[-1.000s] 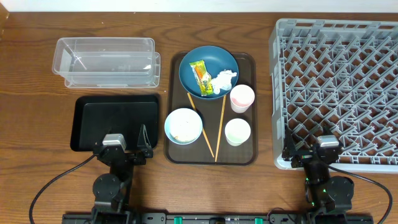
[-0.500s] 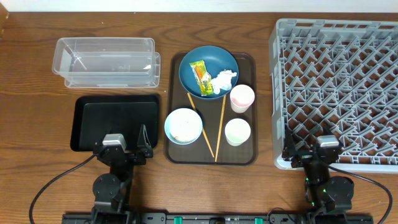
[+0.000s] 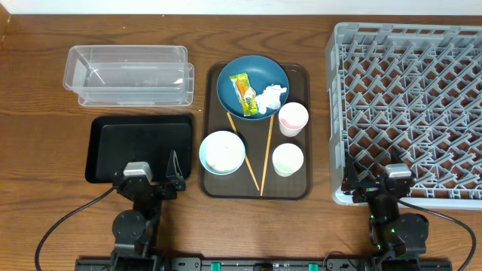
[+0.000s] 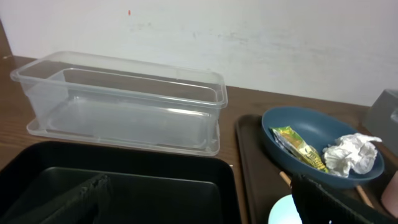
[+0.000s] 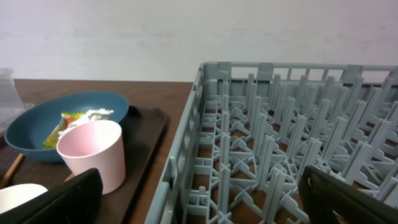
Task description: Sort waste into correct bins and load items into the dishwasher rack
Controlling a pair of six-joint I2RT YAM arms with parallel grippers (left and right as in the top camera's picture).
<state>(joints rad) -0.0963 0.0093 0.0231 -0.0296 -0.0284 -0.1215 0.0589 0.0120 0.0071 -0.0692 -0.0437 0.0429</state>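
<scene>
The blue plate (image 3: pixel 256 75) holds a wrapper (image 3: pixel 240 86) and tissue (image 3: pixel 272 95). The rack (image 3: pixel 407 98) fills the table's (image 3: pixel 45 150) right edge. The left gripper (image 4: pixel 199 205) and right gripper (image 5: pixel 202 199) gape, released.

No text can be read anywhere; the snack wrapper (image 3: pixel 241 90) carries print (orange and yellow-green), too small to make out.
</scene>
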